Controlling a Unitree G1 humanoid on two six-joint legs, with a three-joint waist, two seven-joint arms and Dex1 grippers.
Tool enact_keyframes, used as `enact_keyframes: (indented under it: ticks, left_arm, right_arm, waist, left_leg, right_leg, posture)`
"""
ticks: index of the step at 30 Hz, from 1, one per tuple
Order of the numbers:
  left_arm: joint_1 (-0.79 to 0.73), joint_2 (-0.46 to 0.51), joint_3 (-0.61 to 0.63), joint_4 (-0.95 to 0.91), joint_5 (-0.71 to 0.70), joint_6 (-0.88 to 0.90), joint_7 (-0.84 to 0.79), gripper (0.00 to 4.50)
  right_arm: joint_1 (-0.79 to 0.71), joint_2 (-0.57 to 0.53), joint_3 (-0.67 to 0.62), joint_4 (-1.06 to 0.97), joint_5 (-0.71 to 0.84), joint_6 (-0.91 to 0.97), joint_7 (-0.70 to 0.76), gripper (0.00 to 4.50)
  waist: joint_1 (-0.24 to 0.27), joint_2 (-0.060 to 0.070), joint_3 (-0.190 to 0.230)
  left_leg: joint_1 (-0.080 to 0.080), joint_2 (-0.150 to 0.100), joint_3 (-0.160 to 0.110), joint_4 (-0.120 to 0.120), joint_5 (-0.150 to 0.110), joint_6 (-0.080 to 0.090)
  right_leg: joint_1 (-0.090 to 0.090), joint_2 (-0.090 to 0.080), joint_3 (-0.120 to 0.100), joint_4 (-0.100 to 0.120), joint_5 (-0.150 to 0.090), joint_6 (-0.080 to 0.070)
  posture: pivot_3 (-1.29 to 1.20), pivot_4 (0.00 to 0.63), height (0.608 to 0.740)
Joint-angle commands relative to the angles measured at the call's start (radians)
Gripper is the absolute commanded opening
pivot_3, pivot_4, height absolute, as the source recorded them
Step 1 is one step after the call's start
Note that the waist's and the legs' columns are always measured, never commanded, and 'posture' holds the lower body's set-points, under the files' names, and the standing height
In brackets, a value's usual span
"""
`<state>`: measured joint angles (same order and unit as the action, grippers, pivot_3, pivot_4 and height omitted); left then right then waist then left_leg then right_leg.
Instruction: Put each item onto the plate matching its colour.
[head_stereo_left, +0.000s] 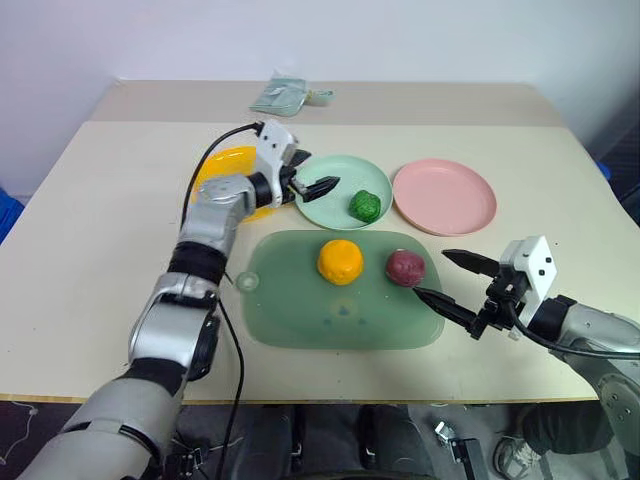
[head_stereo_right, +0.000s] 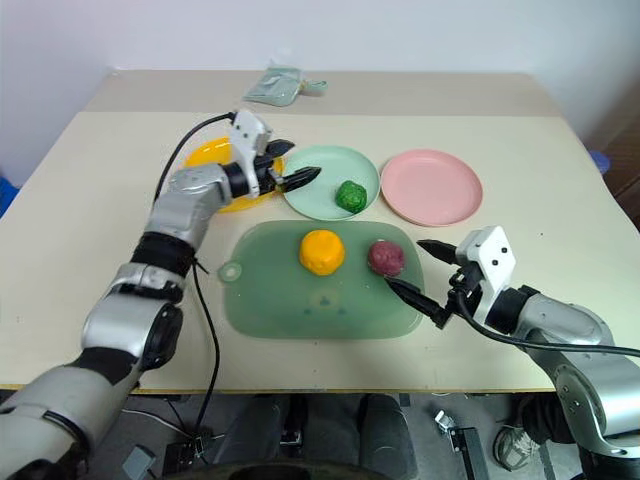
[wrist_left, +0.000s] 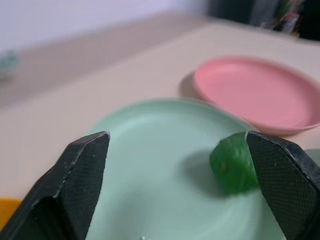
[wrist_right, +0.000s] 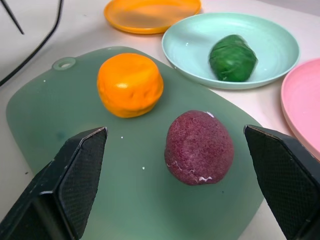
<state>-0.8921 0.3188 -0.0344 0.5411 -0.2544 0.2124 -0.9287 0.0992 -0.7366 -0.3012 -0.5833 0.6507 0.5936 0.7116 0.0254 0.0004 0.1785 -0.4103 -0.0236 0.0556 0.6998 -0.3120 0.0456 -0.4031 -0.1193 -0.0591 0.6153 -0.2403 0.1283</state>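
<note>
a: what sits straight on the surface (head_stereo_left: 100, 190)?

b: three round plates in a row toward the far side: a yellow-orange plate (head_stereo_left: 222, 170) at the left, a mint green plate (head_stereo_left: 335, 200) in the middle, a pink plate (head_stereo_left: 445, 196) at the right, the last two just beside each other.

a: and nearer?

b: a translucent green tray (head_stereo_left: 300, 310) with a holed tab, close to the near edge. a small pale green bundle (head_stereo_left: 285, 96) lies far back; i can't tell what it is.

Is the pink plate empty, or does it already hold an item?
Empty. The pink plate shows only bare surface; the maroon item lies on the green tray.
</note>
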Motion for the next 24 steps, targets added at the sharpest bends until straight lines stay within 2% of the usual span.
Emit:
enact_keyframes:
  ticks: [1, 5, 9, 13, 16, 18, 21, 24]
  left_arm:
    - [0.122, 0.085, -0.056, -0.329, -0.121, 0.120, -0.223, 4.48]
    - [0.192, 0.160, -0.164, -0.472, -0.083, 0.187, -0.296, 4.48]
    - [0.197, 0.179, -0.269, -0.464, 0.024, 0.160, -0.286, 4.48]
    - [0.176, 0.174, -0.316, -0.404, 0.100, 0.133, -0.262, 4.48]
    - [0.163, 0.156, -0.309, -0.370, 0.113, 0.121, -0.238, 3.63]
    - [0.162, 0.152, -0.303, -0.363, 0.118, 0.107, -0.232, 2.70]
    - [0.161, 0.151, -0.260, -0.365, 0.086, 0.118, -0.219, 2.70]
    - [0.151, 0.142, -0.162, -0.348, 0.026, 0.130, -0.168, 2.70]
  right_arm:
    - [-0.012, -0.008, -0.026, -0.003, 0.003, -0.023, 0.011, 4.50]
    - [-0.038, -0.012, -0.009, 0.021, -0.004, -0.029, 0.028, 4.50]
    - [-0.061, -0.005, 0.007, 0.032, -0.012, -0.031, 0.031, 4.50]
    - [-0.061, 0.001, 0.009, 0.029, -0.017, -0.033, 0.030, 4.50]
    - [-0.050, 0.005, 0.003, 0.019, -0.017, -0.036, 0.027, 4.50]
    - [-0.042, 0.008, 0.002, 0.013, -0.017, -0.038, 0.025, 4.50]
    - [-0.038, 0.011, 0.003, 0.011, -0.017, -0.041, 0.021, 4.50]
    - [-0.041, 0.012, 0.005, 0.015, -0.017, -0.043, 0.020, 4.50]
  waist:
    - [-0.006, 0.000, 0.000]
    - [0.005, 0.000, 0.000]
    - [0.013, 0.001, 0.000]
    - [0.014, 0.001, 0.000]
    - [0.014, 0.001, 0.000]
    - [0.014, 0.001, 0.000]
    - [0.013, 0.001, 0.000]
    - [0.012, 0.001, 0.000]
  left_leg:
    - [0.000, 0.000, 0.000, 0.000, 0.000, 0.000]
    - [0.001, 0.000, -0.002, 0.002, 0.001, -0.001]
    - [0.003, -0.001, -0.003, 0.002, 0.000, -0.001]
    - [0.002, -0.001, -0.003, 0.002, 0.000, 0.000]
    - [0.002, -0.001, -0.003, 0.002, 0.000, 0.000]
    - [0.002, -0.001, -0.003, 0.002, 0.000, 0.000]
    - [0.002, -0.001, -0.003, 0.002, 0.000, 0.000]
    - [0.002, 0.000, -0.003, 0.002, 0.000, 0.000]
  right_leg:
    - [0.000, 0.000, 0.000, 0.000, 0.000, 0.000]
    - [0.002, 0.000, 0.000, -0.001, 0.000, 0.000]
    - [0.005, 0.000, 0.000, -0.001, 0.000, 0.000]
    - [0.004, 0.001, 0.000, -0.001, 0.000, 0.000]
    - [0.004, 0.000, 0.000, -0.001, 0.000, 0.000]
    - [0.004, 0.000, 0.000, -0.001, 0.000, 0.000]
    - [0.004, 0.000, 0.000, -0.001, 0.000, 0.000]
    - [0.004, 0.001, 0.000, 0.000, 0.000, 0.000]
  posture:
    - [0.00, 0.150, 0.740]
    - [0.00, 0.150, 0.740]
    - [0.00, 0.150, 0.740]
    - [0.00, 0.150, 0.740]
    - [0.00, 0.150, 0.740]
    - [0.00, 0.150, 0.740]
    - [0.00, 0.150, 0.740]
    - [0.00, 0.150, 0.740]
